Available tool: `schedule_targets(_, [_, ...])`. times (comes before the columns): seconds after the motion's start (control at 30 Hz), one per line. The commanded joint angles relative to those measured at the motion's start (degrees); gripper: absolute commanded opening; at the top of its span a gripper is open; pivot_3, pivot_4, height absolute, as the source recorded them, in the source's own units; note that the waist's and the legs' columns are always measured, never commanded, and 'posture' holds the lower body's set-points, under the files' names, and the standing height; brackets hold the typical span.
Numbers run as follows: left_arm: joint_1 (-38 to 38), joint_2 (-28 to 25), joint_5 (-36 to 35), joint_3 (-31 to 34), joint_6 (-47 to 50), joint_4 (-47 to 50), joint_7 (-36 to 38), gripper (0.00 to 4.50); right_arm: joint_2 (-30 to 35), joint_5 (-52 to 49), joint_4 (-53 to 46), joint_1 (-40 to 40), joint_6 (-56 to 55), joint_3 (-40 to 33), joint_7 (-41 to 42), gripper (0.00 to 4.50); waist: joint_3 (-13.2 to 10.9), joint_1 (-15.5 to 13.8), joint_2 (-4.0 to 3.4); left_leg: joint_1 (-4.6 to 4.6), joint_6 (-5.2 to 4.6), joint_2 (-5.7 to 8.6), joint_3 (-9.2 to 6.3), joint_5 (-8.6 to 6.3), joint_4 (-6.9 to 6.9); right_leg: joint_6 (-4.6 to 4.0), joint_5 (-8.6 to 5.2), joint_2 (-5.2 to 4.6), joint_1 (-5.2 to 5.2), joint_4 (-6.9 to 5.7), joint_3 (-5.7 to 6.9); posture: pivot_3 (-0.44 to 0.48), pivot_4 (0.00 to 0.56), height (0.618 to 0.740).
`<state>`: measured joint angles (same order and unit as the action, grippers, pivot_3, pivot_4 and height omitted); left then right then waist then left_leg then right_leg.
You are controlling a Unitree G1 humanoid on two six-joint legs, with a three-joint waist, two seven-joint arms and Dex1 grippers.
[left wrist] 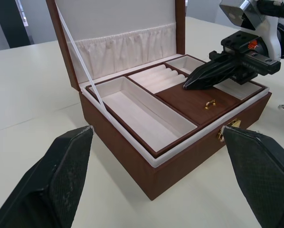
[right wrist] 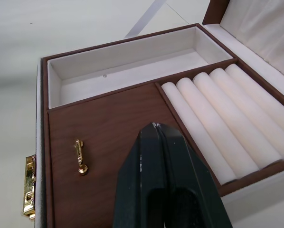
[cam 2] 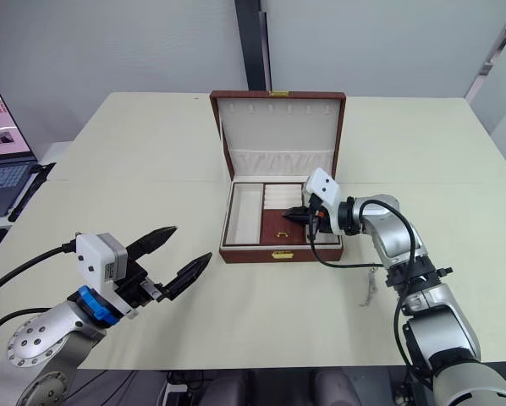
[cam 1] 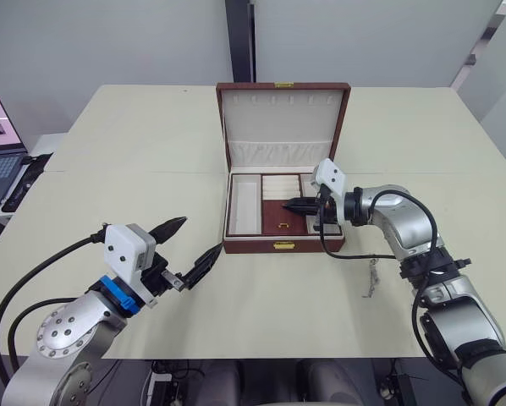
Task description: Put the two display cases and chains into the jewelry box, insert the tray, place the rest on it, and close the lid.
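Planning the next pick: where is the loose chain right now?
In the left eye view, the chain lies on the table, on the robot's right, outside the jewelry box, beside the right arm.

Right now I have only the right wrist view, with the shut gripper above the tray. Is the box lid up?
Observer: Yes, the lid stands open, upright at the back of the box.
Operator: Is anything lying on the table?
Observer: A small chain lies on the table to the right of the box, beside the right arm.
Operator: And the left gripper?
Observer: The left gripper is open and holds nothing, above the table left of the box's front corner.
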<state>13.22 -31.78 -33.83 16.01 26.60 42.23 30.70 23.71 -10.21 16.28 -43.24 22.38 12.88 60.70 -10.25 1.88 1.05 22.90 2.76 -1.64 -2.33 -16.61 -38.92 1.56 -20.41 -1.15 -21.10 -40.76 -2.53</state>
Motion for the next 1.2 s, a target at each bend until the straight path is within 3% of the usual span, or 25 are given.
schedule_targets(0.03, [-0.60,-0.89,-1.36,1.24,0.58,1.08,-0.04,4.50,-0.18,-2.45,-1.47,0.41,0.30,-2.46,0.60,0.04,0.00,-0.01,0.00,0.00,0.00,0.00,0.00,0.00,0.00,0.00,0.00,0.00,0.00,0.00,0.00,0.000,0.150,0.740])
schedule_targets(0.17, [-1.51,-2.42,-3.91,2.79,3.01,-0.24,0.89,4.50,2.21,-6.99,-3.87,-0.14,2.61,-6.79,2.63,0.04,-0.01,-0.02,0.00,0.02,0.00,0.01,-0.01,0.00,0.00,0.00,0.00,-0.01,0.00,0.00,0.00,0.000,0.150,0.740])
schedule_targets(0.3, [-2.23,-5.02,-7.49,6.27,5.32,-2.84,2.66,4.50,7.52,-9.33,-5.50,1.05,4.09,-10.15,4.77,0.76,-0.02,-0.08,0.00,0.03,0.00,0.02,-0.02,0.00,0.00,0.00,0.00,-0.01,-0.01,0.01,0.02,0.000,0.150,0.740])
schedule_targets(0.6, [-2.98,-14.69,-6.82,14.55,5.14,-16.83,12.39,4.50,20.96,-14.41,-10.22,13.43,5.11,-21.68,7.45,3.18,-0.05,-0.14,-0.03,0.03,-0.01,0.02,-0.01,0.00,0.03,-0.01,0.00,0.00,-0.01,0.04,0.01,0.000,0.150,0.740])
schedule_targets(0.73, [-2.41,-18.23,-4.79,17.72,3.36,-23.79,17.05,4.50,25.68,-14.48,-8.99,20.34,3.07,-27.08,7.12,4.47,-0.06,-0.01,-0.04,0.01,-0.01,0.02,0.07,-0.01,0.05,0.00,0.00,0.00,-0.02,0.05,0.02,0.000,0.150,0.740])
schedule_targets(0.93, [-3.77,-22.01,-1.48,20.65,-0.01,-34.02,21.80,4.50,29.79,-12.82,-3.61,26.92,-1.10,-31.42,6.60,4.47,-0.07,-0.01,-0.05,-0.03,-0.01,0.01,0.15,-0.01,0.06,0.00,-0.01,0.02,-0.02,0.02,-0.01,0.000,0.150,0.740])
schedule_targets(1.2, [-6.04,-23.94,0.92,22.08,-2.53,-41.99,24.50,4.50,30.42,-11.82,3.25,30.76,-5.90,-34.02,4.72,4.47,-0.09,0.12,-0.08,-0.04,-0.01,0.00,0.20,-0.01,0.07,0.00,-0.01,0.02,-0.04,0.01,-0.03,0.000,0.150,0.740])
